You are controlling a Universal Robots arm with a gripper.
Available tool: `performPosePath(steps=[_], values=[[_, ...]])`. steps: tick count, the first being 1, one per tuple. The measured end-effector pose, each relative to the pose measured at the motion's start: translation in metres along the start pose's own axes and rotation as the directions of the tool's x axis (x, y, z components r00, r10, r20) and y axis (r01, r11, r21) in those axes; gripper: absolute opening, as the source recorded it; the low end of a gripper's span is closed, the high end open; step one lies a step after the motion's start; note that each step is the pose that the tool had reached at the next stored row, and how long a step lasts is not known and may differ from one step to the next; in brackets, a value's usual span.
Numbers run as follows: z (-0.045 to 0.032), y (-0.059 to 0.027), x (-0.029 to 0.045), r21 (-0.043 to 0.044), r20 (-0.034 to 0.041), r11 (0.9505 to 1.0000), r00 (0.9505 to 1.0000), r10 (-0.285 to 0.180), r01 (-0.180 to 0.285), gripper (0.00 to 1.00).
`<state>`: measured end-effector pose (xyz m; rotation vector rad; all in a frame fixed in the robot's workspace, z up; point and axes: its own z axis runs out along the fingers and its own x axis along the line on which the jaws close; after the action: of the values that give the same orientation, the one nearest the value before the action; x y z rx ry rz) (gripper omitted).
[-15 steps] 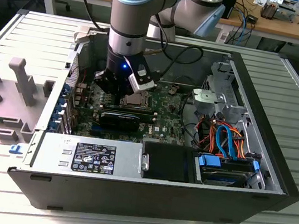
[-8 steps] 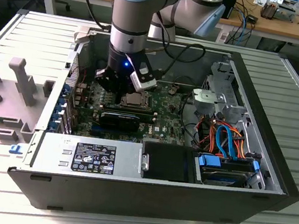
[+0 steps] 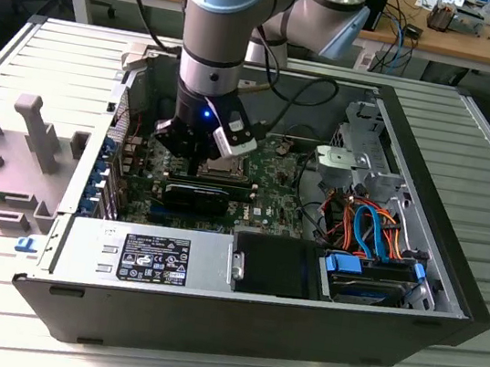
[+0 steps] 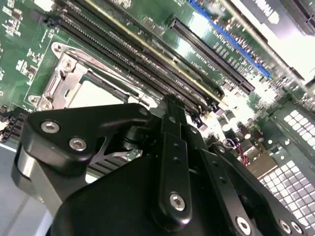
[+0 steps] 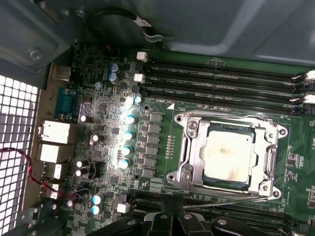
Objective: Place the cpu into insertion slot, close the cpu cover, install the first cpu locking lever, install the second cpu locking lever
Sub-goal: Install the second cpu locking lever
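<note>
Two steps look done: the cpu [image 5: 225, 156] sits in the insertion slot [image 5: 189, 157] and the cpu cover [image 5: 227, 120] lies closed around it.
One lever [image 5: 211, 202] runs along the socket edge nearest my gripper [image 5: 172, 221]; I judge its latching unfinished. My gripper hovers just above the green board [image 5: 157, 105], holding nothing I can see; it is fully shut.

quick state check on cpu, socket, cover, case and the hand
cpu: seated flat in the insertion slot, silver top facing up
insertion slot: occupied by the cpu
cpu cover: down, framing the cpu
computer case: lying on its side, side panel off, board exposed
hand: lowered inside the case over the board, close by the slot; holds nothing that shows
</note>
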<state>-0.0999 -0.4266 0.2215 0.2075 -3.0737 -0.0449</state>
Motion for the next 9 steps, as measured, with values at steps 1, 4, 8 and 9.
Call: performPosePath(steps=[1,4,8,9], values=[[0.0000,-0.0013,0.0001,-0.0035,0.0005,1.0000,1.0000,0.000,0.000,0.11],[-0.0002,-0.0086,0.0003,-0.0245,0.0025,0.9997,1.0000,-0.001,0.001,0.11],[0.0006,-0.0103,-0.0026,-0.0560,-0.0019,0.9984,1.0000,-0.003,0.003,0.11],[0.0010,-0.0103,-0.0027,-0.0613,-0.0019,0.9981,1.0000,-0.003,0.003,0.11]])
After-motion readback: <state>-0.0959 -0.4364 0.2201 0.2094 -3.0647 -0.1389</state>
